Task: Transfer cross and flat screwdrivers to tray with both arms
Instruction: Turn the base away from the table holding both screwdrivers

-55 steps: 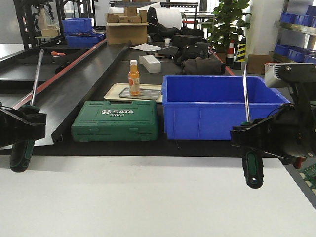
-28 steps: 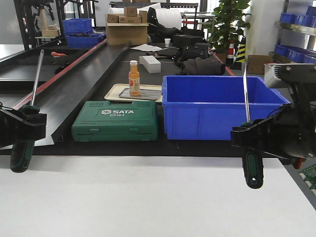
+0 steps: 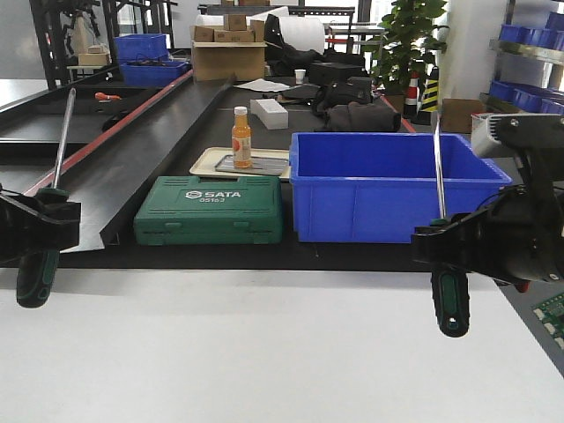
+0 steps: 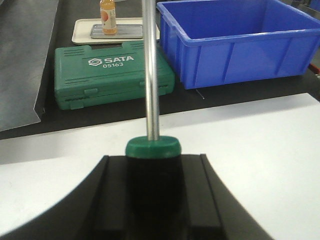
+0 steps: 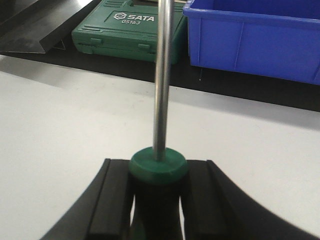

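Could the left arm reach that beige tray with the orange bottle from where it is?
No, it's too far off without driving closer first, and the green tool case lies between the left gripper, holding a screwdriver, and the tray, so it must pass over. Above looks free.

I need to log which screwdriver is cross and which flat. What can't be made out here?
- left screwdriver and right screwdriver tips: tiny in the front view, cut off by the top edge in both wrist views.
- blue bin floor: hidden by its front wall, front view.

Toolcase left of bin; bottle on tray behind.
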Motion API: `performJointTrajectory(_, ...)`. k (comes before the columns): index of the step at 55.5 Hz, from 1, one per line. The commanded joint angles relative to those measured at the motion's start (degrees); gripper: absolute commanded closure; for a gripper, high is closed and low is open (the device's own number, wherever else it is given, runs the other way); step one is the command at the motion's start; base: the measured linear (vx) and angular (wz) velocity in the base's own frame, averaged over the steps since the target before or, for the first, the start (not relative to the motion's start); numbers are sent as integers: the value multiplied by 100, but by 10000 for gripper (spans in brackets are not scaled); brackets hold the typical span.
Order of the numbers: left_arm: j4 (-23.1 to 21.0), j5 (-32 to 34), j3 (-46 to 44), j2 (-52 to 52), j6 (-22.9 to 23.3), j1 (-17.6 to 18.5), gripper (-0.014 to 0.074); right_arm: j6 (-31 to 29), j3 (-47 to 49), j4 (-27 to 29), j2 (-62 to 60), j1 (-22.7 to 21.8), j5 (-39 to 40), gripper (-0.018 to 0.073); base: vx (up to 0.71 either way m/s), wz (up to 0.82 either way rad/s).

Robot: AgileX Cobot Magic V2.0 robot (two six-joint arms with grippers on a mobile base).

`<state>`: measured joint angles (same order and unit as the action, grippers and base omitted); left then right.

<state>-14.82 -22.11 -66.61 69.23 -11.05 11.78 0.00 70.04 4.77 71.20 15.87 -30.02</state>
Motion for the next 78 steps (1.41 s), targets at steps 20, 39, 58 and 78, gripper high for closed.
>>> performJointTrajectory(20,-103,516,-193,-129,1,29,596,-50,159,-34,-178,0,512,567,-20,-21)
performJointTrajectory(39,-103,516,-193,-129,1,29,596,-50,159,-34,-178,0,512,567,-22,-43)
performJointTrajectory(58,-103,517,-193,-129,1,29,596,-43,159,-34,-178,0,464,567,-17,-70)
performJointTrajectory(78,-103,511,-193,-129,1,29,596,-43,159,-34,-178,0,464,567,-12,-73)
